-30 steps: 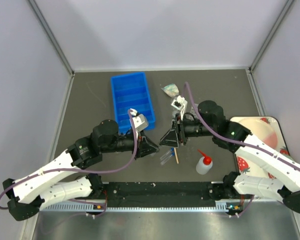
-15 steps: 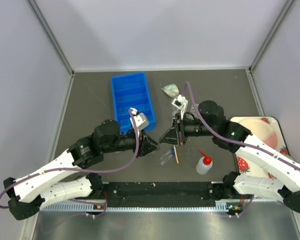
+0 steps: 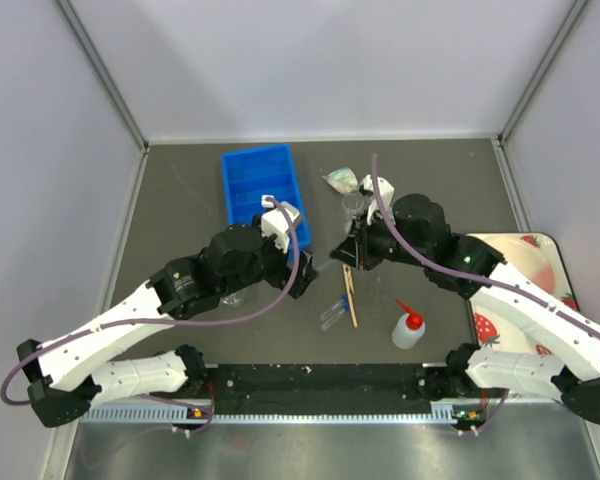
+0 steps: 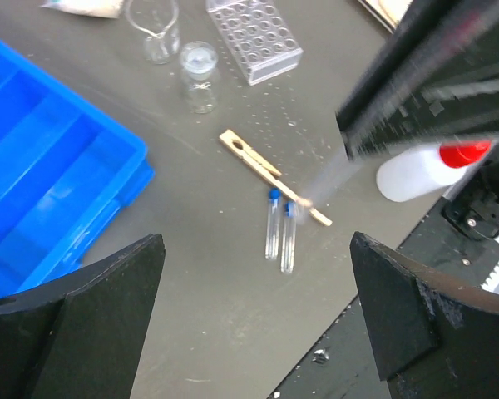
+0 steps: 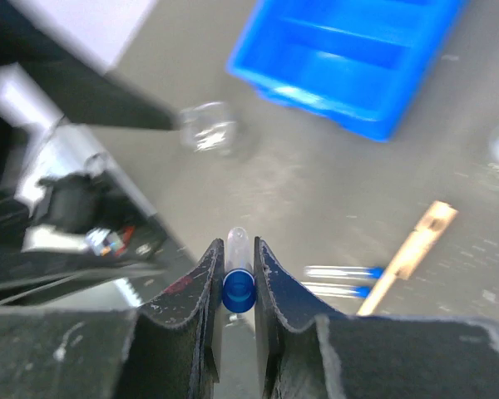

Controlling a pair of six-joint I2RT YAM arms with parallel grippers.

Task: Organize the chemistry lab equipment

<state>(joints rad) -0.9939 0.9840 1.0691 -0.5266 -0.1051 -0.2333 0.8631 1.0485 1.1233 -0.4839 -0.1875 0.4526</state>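
Mia: "The right pincer [image 5: 238,253] was pinching a blue-capped tube [image 5: 239,288] by its cap, up off the table [image 5: 333,199]. The tube could slip out."

Ben: "And the left pincer [image 4: 255,274]?"

Mia: "Wide, with nothing in it, and close by. The two pincers could bump. Two more tubes [image 4: 280,233] lay just beside the wooden clamp [image 4: 266,173]. The rack [image 4: 254,37] stood farther back, with bare table in front of it."

left fingers [image 4: 75,307] nearer blue bin [image 3: 242,190], right fingers [image 5: 201,291] drawn farther back
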